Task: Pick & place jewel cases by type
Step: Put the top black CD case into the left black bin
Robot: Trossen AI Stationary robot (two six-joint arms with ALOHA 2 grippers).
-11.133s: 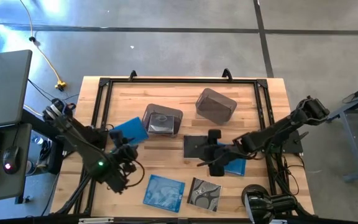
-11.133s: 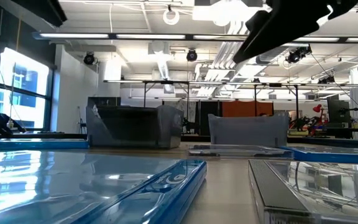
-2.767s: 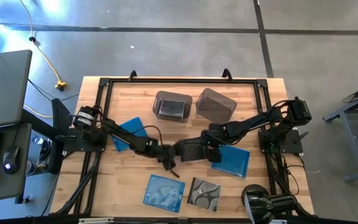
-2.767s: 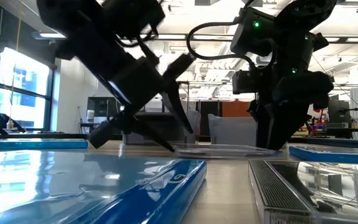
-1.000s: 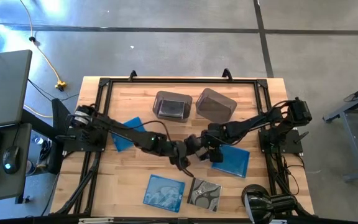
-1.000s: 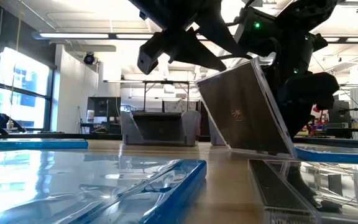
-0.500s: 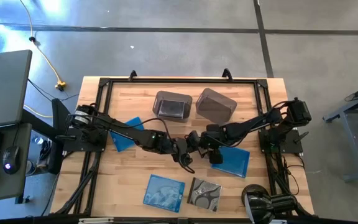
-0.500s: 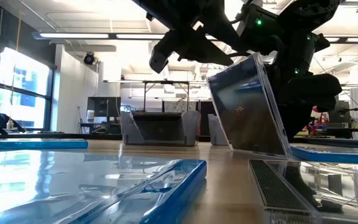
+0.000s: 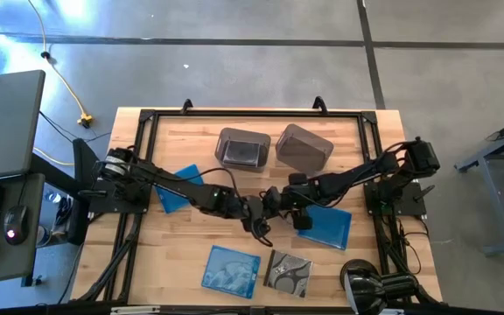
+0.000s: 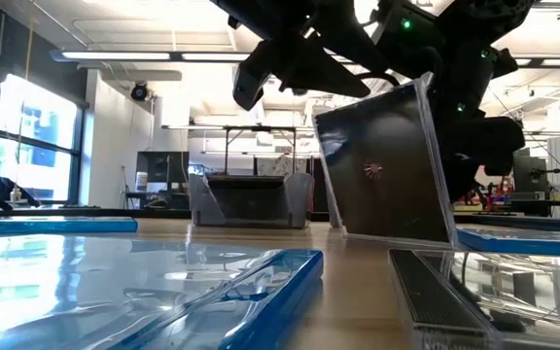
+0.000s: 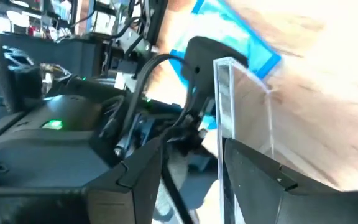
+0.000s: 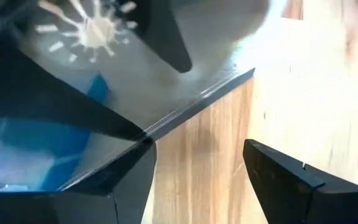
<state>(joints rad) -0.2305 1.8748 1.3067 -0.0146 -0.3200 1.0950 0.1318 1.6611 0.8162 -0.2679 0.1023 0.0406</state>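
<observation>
A dark jewel case (image 10: 387,175) stands almost upright at the table's middle, its lower edge on the wood. My left gripper (image 9: 265,214) reaches in from the left, open, with the case's top edge between its fingers. My right gripper (image 9: 294,208) comes down from the right, open, just behind the case. One blue case (image 9: 178,186) lies at the left and another (image 9: 326,225) under my right arm. A cloud-patterned blue case (image 9: 231,269) and a silvery one (image 9: 288,271) lie flat near the front edge. My left gripper has the dark case's upper edge (image 11: 225,93) between its open fingers. The case leans against the inner side of one finger (image 11: 253,174), with a gap to the other. The fingers slant down from the table's left. The case rests on its lower edge (image 10: 397,238). My right gripper touches the dark case with the tip of one finger (image 12: 129,168), where the case's edge (image 12: 191,106) meets it. The other finger (image 12: 284,180) stands clear over bare wood. The fingers point steeply down from the table's right.
Two translucent grey bins (image 9: 241,149) (image 9: 304,146) stand at the back; the left one holds a dark case. A black frame (image 9: 252,112) runs around the tabletop. Bare wood lies at the front left.
The dark case has tipped from a slant to almost upright, its top edge rising while its lower edge stayed on the table. Both grippers have kept their places and their openings.
</observation>
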